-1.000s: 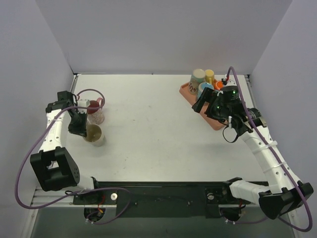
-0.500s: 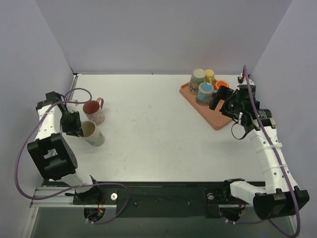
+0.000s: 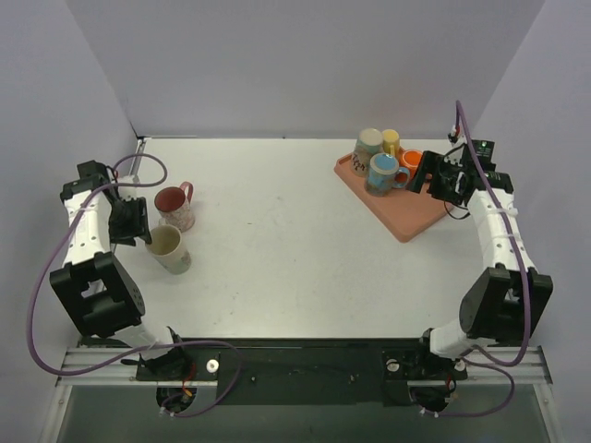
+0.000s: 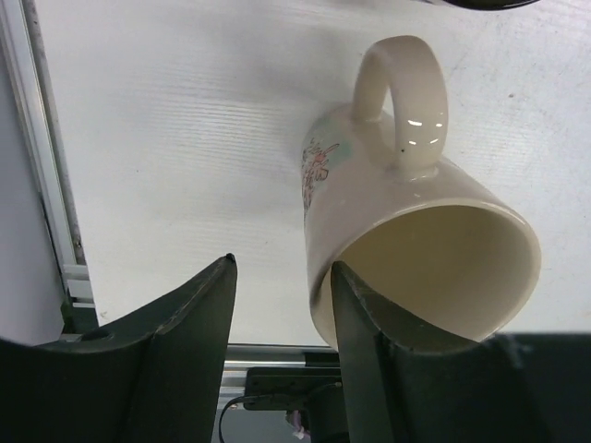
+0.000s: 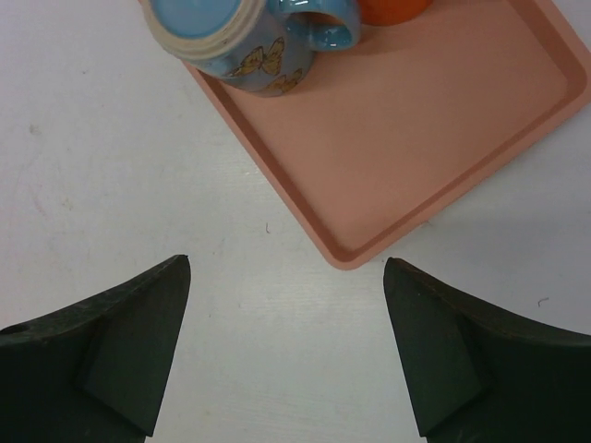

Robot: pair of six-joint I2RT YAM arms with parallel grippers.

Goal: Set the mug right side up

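Left claw [image 4: 282, 263] opening, still at mug [image 4: 388, 212]

tray [image 5: 434, 129]: salmon pink | blue mug [image 5: 249, 41] on tray: sky blue, cream rim band, yellow butterfly print | orange cup [image 5: 392, 7] on tray: plain orange | cream mug [image 4: 406, 258] far left of tray: glossy cream, small pink-and-teal print | red mug [image 3: 174, 205] far left of tray: dark red inside, pinkish patterned outside | table [image 3: 277, 240]: white

You are looking at a robot test lab, not a home. Your white desk [image 3: 295, 249] is boxed in by plain pale walls [image 3: 305, 65] on three sides. A left arm [image 3: 88, 226] and a right arm [image 3: 494, 231] stand on a black bar [image 3: 305, 355] at the near edge, and purple cables [image 3: 33, 314] loop off them.
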